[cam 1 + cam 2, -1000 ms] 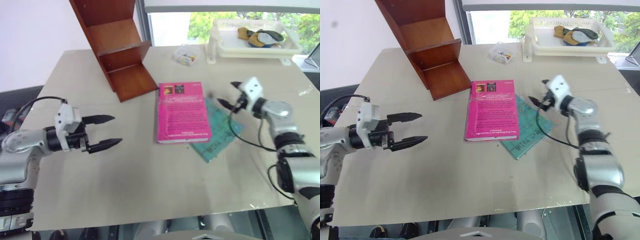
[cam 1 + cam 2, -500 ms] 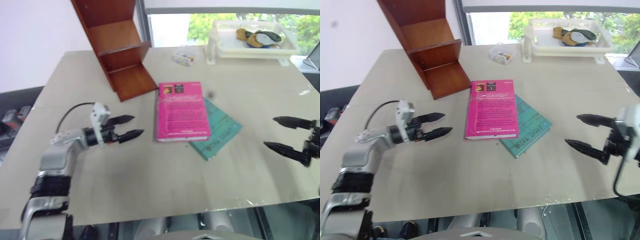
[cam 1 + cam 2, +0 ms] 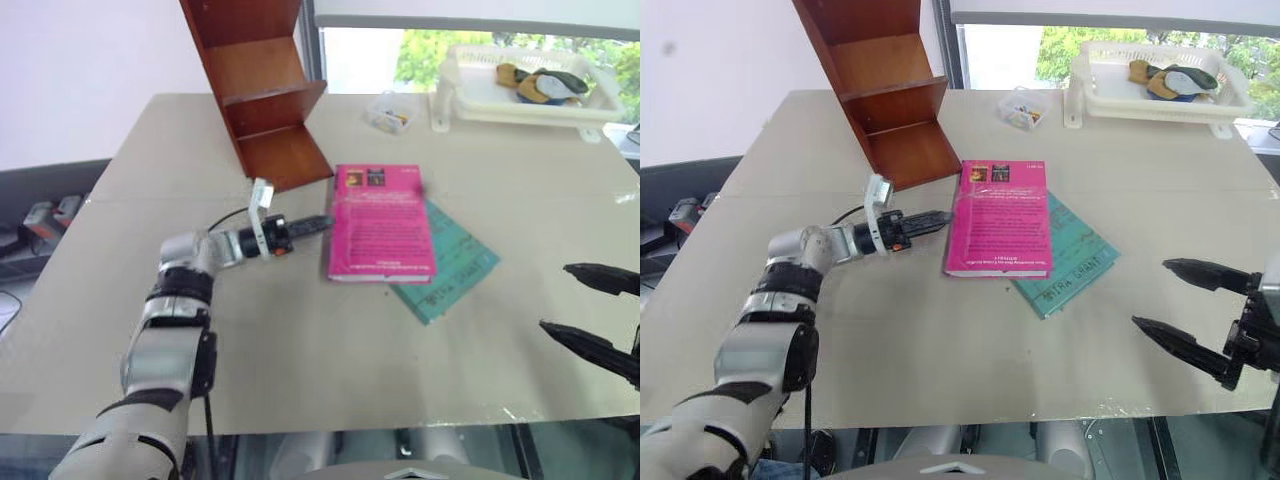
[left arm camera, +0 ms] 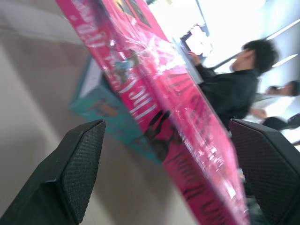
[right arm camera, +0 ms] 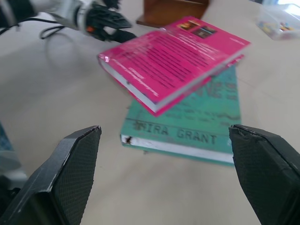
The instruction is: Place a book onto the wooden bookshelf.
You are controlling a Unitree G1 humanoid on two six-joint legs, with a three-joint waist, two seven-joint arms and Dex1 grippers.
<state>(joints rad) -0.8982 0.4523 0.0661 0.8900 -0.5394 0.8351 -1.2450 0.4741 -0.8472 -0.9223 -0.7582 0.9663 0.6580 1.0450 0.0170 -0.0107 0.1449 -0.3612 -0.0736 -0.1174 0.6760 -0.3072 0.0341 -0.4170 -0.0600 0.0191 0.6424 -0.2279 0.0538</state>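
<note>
The pink paperback [image 3: 380,222] lies flat near the middle of the table [image 3: 300,340], its right part overlapping a teal book [image 3: 452,263] beneath it. The wooden bookshelf [image 3: 265,90] stands at the far left of the table, just beyond the paperback's far left corner, and holds no book on the shelves in view. The left gripper [image 3: 318,225] reaches level toward the paperback's spine, fingers spread, with the spine between them in the left wrist view, though no grip has closed. The right gripper [image 3: 1188,307] hangs at the near right, well apart from both books, fingers spread and holding nothing. Grasping, lifting and shelving all appear left to do.
</note>
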